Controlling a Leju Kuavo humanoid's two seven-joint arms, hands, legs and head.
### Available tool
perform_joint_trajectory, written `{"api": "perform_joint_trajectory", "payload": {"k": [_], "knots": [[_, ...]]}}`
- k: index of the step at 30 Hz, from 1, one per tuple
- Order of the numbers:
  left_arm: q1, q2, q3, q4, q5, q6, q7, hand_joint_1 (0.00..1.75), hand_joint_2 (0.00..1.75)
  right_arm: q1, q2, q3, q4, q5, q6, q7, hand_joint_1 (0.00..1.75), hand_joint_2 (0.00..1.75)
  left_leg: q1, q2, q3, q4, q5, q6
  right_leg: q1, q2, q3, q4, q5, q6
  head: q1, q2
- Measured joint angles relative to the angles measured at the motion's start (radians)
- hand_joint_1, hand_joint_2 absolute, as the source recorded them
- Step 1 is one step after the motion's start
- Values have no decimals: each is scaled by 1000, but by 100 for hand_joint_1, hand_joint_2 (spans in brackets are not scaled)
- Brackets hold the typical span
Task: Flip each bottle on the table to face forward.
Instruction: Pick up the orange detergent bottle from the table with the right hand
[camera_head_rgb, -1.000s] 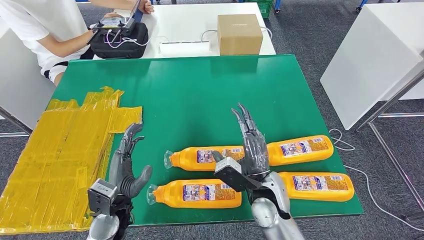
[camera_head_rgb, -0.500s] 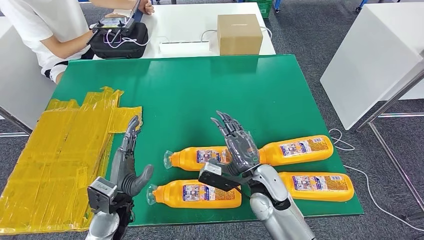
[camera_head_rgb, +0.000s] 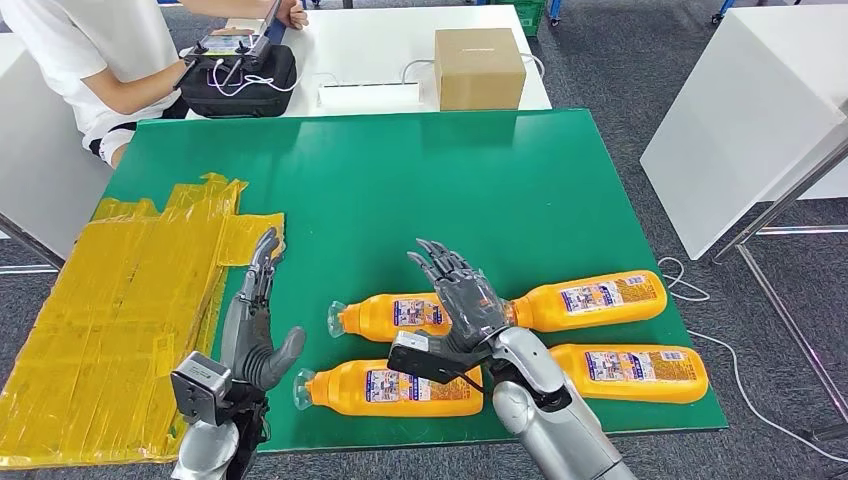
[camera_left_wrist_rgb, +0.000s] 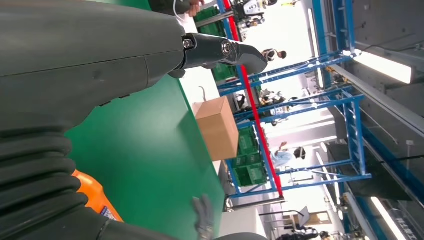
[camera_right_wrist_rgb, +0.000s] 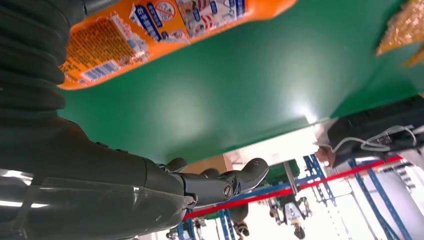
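Several orange bottles lie on their sides on the green table (camera_head_rgb: 400, 180), labels up. The far-left bottle (camera_head_rgb: 395, 315) and near-left bottle (camera_head_rgb: 390, 388) point their clear caps left. The far-right bottle (camera_head_rgb: 590, 298) and near-right bottle (camera_head_rgb: 630, 372) lie beyond my right arm. My right hand (camera_head_rgb: 462, 298) hovers open, fingers spread, over the far-left bottle's right end, holding nothing. My left hand (camera_head_rgb: 255, 320) stands open and upright at the table's front left, beside the near-left bottle's cap. The right wrist view shows an orange bottle (camera_right_wrist_rgb: 170, 25) close by.
Yellow crumpled sheeting (camera_head_rgb: 120, 300) covers the table's left part. A cardboard box (camera_head_rgb: 478, 66), a white strip (camera_head_rgb: 368, 96) and a black bag (camera_head_rgb: 240, 85) sit on the white table beyond, where a person (camera_head_rgb: 90, 60) sits. A white panel (camera_head_rgb: 740, 120) stands to the right.
My right hand has swung left and lowered, from between the far bottles to over the far-left bottle's right end. My left hand has barely moved. The bottles lie as before.
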Motion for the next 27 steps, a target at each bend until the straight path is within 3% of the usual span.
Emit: {"api": "perform_joint_trajectory", "payload": {"k": [9,19,27], "knots": [[-15,-2,0,5,13,-16,-3,0,175,-97,8,13,182,35,-6,84,0,175,0,0,0,0,0,0,0,0,0,0,0,0,0,0],[-36,-8,-3,28,19,-22,-3,0,175,-206,23,8,384,43,11,87,0,175,0,0,0,1,0,0,0,0,0,0,0,0,0,0],[-44,-10,-4,37,19,-23,-3,0,175,-238,28,9,450,45,13,87,0,175,0,0,0,1,0,0,0,0,0,0,0,0,0,0]]}}
